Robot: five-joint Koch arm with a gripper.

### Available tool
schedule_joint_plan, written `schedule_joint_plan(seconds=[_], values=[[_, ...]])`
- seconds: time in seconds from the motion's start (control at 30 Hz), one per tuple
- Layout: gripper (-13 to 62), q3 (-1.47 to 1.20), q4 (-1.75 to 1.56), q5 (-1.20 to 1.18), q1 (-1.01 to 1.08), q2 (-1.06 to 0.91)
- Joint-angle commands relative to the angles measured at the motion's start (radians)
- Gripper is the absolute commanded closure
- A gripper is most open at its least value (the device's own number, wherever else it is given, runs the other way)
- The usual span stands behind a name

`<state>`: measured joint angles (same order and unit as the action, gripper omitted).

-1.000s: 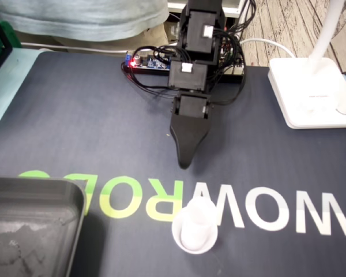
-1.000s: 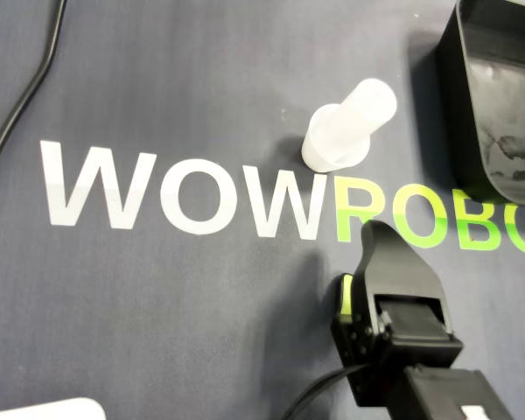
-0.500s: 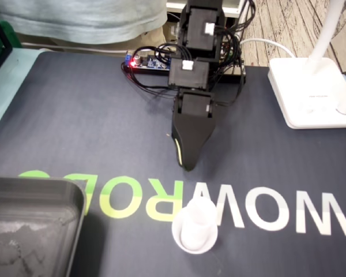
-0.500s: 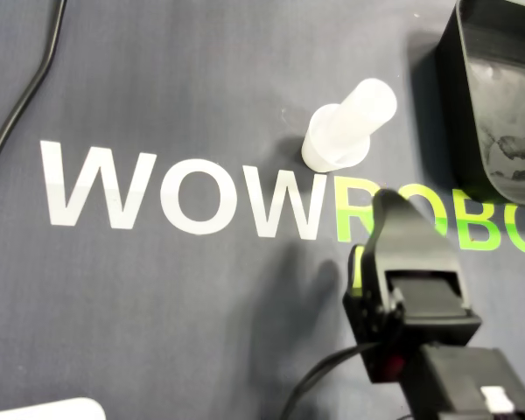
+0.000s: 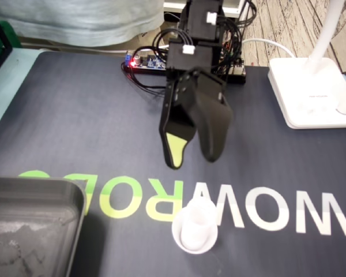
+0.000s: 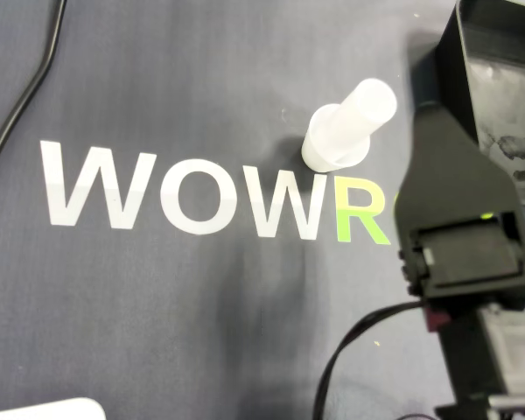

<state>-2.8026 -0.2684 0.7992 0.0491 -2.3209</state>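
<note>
A small white plastic cup-like piece [image 5: 194, 228] stands upright on the dark mat, on the "WOWROBO" lettering; the overhead view shows the white piece [image 6: 346, 127] as a narrow tube on a wider base. My gripper [image 5: 193, 154] hangs above the mat behind it, open, with nothing between the jaws. One jaw carries a green pad, the other is plain black. In the overhead view the black arm [image 6: 459, 254] sits right of the white piece, its upper jaw reaching over the edge of the dark tray [image 6: 462, 52].
The dark grey tray [image 5: 75, 196] fills the near left corner in the fixed view. A white lamp base [image 5: 311, 92] stands at the right. A controller board with a red light [image 5: 141, 62] and cables lies behind the arm. A black cable [image 6: 26, 87] crosses the mat.
The gripper has risen off the mat. In the overhead view it has swung up and right, toward the tray. The white piece has not moved.
</note>
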Motion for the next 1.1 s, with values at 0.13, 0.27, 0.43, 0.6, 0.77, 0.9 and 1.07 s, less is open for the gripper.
schedule_joint_plan(seconds=[0.13,0.27,0.43,0.6,0.77,0.9,1.07], values=[[16.6,-0.072,-0.339,0.382,0.006,-0.009],[16.5,-0.140,-0.482,0.509,0.006,0.061],[16.1,-0.141,-0.801,0.612,0.006,0.314],[15.4,-0.100,-1.241,0.652,0.000,0.676],[15.5,-0.081,-1.284,0.669,-0.014,0.758],[15.7,-0.069,-1.282,0.690,-0.028,0.808],[15.8,-0.029,-1.279,0.703,-0.032,0.868]])
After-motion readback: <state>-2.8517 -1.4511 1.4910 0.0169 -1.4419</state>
